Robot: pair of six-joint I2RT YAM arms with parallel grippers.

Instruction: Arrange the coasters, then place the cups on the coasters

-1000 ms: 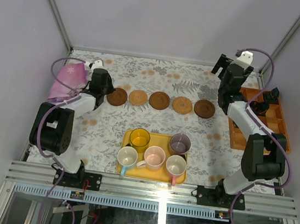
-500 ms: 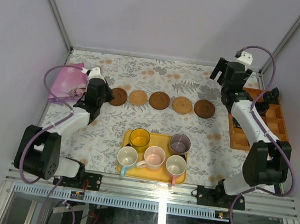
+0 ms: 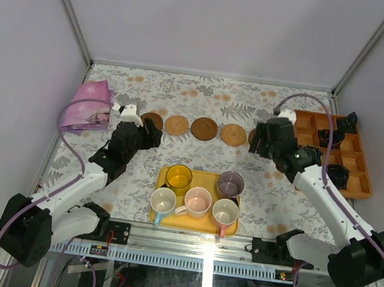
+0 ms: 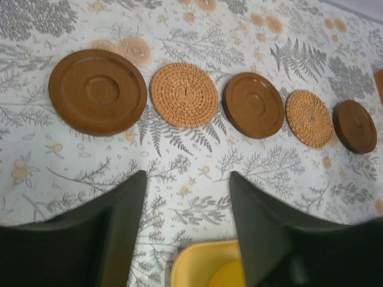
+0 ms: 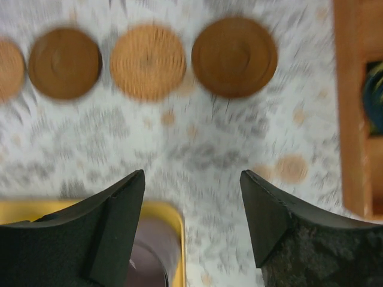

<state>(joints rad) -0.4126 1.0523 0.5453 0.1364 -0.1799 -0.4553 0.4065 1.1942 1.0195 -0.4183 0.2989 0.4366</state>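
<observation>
Five coasters (image 3: 204, 128) lie in a row on the counter (image 3: 270, 196) just beyond the yellow tray (image 3: 205, 176), and all five cups (image 3: 198, 201) stand on that tray. The left hand (image 4: 187, 179) hovers off the tray's far left corner and the right hand (image 5: 192, 176) off its far right corner. Each has its fingers parted and holds nothing.

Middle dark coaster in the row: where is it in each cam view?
Top external: middle dark coaster at the centre of the row, beyond the tray.
Left wrist: third disc from the left, upper centre-right.
Right wrist: upper left, the leftmost whole disc.
Shared landmark: the yellow tray, below the row in every view.
</observation>
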